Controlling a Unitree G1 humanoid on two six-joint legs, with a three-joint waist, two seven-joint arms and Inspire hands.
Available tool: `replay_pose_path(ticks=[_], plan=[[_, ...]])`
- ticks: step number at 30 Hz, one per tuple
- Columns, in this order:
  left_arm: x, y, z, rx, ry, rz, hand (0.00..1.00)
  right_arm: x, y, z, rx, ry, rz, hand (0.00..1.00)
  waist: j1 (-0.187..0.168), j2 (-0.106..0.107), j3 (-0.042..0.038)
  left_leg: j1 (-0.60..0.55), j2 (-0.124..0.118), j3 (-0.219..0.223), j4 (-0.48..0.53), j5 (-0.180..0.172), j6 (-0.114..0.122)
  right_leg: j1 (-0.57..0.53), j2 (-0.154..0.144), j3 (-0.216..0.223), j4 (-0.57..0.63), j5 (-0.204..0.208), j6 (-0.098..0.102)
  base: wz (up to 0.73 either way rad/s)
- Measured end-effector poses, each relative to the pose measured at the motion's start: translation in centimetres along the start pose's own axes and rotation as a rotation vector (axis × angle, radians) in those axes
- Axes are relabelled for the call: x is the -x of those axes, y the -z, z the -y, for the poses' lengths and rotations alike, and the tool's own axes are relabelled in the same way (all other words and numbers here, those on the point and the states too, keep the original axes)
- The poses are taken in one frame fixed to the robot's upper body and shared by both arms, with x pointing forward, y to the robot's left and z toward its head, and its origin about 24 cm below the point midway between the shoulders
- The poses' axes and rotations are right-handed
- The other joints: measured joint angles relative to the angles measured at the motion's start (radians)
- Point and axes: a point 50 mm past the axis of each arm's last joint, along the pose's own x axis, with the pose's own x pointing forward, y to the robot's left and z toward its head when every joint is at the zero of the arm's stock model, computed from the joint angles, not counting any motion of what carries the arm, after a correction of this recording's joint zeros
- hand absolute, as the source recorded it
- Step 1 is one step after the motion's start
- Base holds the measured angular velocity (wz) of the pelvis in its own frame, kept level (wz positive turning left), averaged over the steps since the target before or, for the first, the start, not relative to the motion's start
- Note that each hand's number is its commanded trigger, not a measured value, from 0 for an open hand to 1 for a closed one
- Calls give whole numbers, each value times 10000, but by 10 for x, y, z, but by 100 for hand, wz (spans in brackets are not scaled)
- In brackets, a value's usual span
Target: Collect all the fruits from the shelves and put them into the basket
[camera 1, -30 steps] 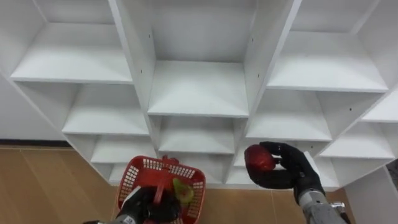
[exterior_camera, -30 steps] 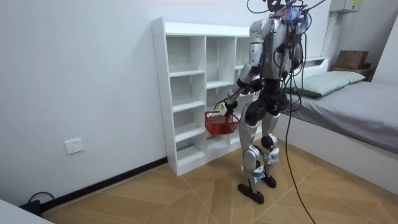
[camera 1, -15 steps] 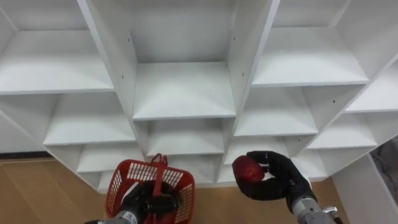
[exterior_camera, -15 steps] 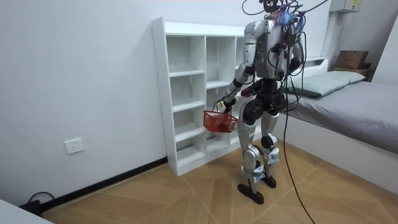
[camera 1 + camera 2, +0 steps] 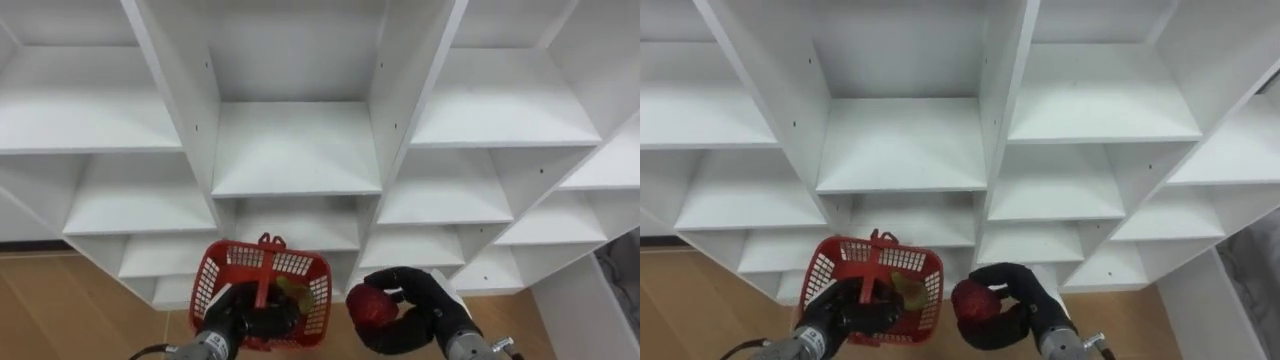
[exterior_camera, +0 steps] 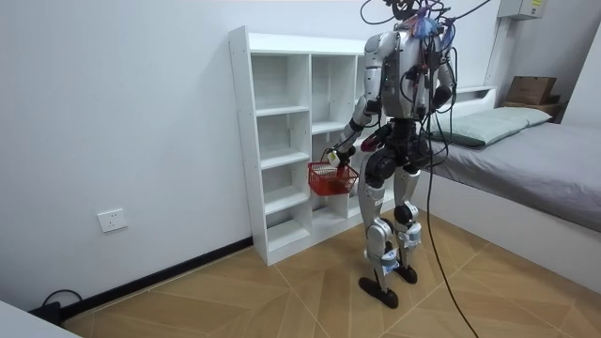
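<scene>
My left hand [image 5: 238, 322] and right hand [image 5: 422, 300] are black over silver wrists; my silver-grey torso and legs carry dark cables.

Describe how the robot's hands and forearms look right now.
The left hand and right hand are both black and glove-like, with thick, rounded fingers. Each joins a silver-grey metal forearm at the wrist.

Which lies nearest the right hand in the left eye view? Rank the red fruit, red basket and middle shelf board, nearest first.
1. red fruit: in the right hand itself, fingers curled round it.
2. red basket: just to that hand's left, held by its handle in the left hand.
3. middle shelf board: higher up, inside the closet.
</scene>
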Motion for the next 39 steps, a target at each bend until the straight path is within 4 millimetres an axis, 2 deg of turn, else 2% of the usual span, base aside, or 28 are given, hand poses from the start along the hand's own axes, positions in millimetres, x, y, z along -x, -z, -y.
replay_pose_path(ticks=[3,13,20,27,39], plan=[[-1,7,2,56,14,-300,100,0,0,-2,79,-167,-20,100,130,105,62,-69,17,-11,-81,-5,4,-82,23,-25,11,51,-20,0],[-2,10,13,-280,487,-457,100,-8,-13,-13,827,-952,388,100,476,125,30,-417,1,-31,87,1,-4,-363,9,-127,37,79,-64,2],[-4,4,12,-532,716,-337,100,-17,-22,-23,1397,-1598,541,100,487,115,29,-465,52,-84,122,1,-4,-386,1,-164,33,81,-62,0],[-7,-3,13,-750,834,-174,100,-19,-24,-21,1632,-1640,456,100,512,111,23,-656,53,-127,168,1,-4,-560,-5,-195,65,89,-74,0],[-7,3,14,-878,1006,-464,100,-31,-32,-25,2031,-2279,369,100,525,126,32,-812,60,-188,231,2,-6,-621,-7,-284,36,98,-84,1]])
